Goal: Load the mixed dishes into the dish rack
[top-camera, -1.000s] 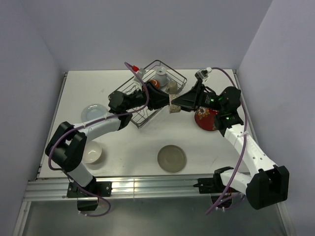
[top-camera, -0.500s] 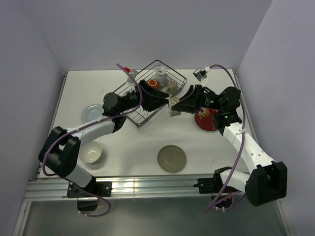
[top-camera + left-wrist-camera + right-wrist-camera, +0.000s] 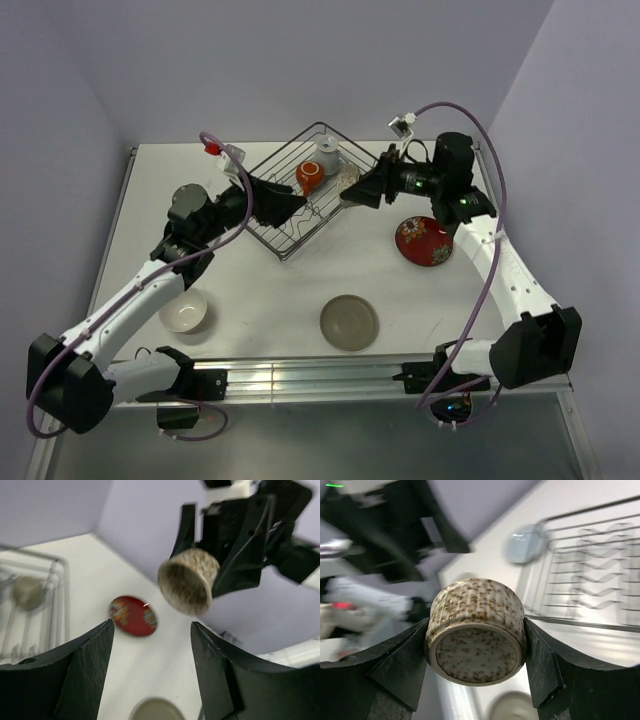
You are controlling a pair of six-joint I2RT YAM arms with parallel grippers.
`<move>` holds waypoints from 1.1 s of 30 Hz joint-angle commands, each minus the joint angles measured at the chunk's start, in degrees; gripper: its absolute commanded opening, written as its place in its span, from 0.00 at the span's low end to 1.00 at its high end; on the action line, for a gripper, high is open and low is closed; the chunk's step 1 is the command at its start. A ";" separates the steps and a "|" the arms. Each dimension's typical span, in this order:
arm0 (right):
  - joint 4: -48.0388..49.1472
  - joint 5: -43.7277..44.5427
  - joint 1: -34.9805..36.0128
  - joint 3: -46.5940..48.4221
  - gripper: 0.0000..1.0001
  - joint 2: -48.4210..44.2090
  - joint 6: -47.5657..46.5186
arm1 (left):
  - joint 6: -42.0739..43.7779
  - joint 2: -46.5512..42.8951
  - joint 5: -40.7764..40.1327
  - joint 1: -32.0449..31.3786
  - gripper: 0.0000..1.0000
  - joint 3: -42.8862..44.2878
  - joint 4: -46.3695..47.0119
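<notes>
My right gripper [image 3: 352, 192] is shut on a speckled beige cup [image 3: 476, 630] and holds it in the air, tilted, at the right edge of the dish rack [image 3: 300, 232]. The cup also shows in the left wrist view [image 3: 189, 580]. My left gripper [image 3: 295, 205] is open and empty over the rack's left part. An orange-red mug [image 3: 310, 176] and a pale cup [image 3: 327, 158] sit in the rack. The red floral plate [image 3: 425, 241], olive-grey plate [image 3: 349, 322] and cream bowl [image 3: 186, 311] lie on the table. The pale plate [image 3: 527, 542] shows left of the rack.
The left arm [image 3: 190, 210] hides the pale plate in the top view. The rack stands at an angle at the back middle of the white table [image 3: 260, 290]. Walls close in the back and both sides.
My left arm has pulled back to the left, away from the speckled cup. My right gripper has carried the cup back, from beside the rack to its right edge.
</notes>
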 commanded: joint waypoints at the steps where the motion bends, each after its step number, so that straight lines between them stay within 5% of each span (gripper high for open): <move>1: -16.84 14.97 2.18 6.96 0.00 5.15 -22.35 | 10.02 -4.33 -12.27 0.14 0.69 2.17 -24.38; 7: -23.97 36.49 8.41 19.26 0.00 17.80 -33.71 | 10.64 -12.41 -24.43 0.14 0.77 -1.16 -34.97; 11: -25.74 42.59 11.06 26.47 0.00 25.03 -37.50 | 8.71 -17.16 -28.65 0.14 0.79 -4.41 -35.94; 24: -33.30 48.48 12.82 46.60 0.00 45.86 -48.14 | 7.56 -25.60 -35.25 0.14 0.82 -9.43 -40.33; 33: -37.52 46.73 12.91 51.53 0.00 53.69 -53.85 | 6.86 -25.78 -36.13 0.14 0.82 -10.40 -40.95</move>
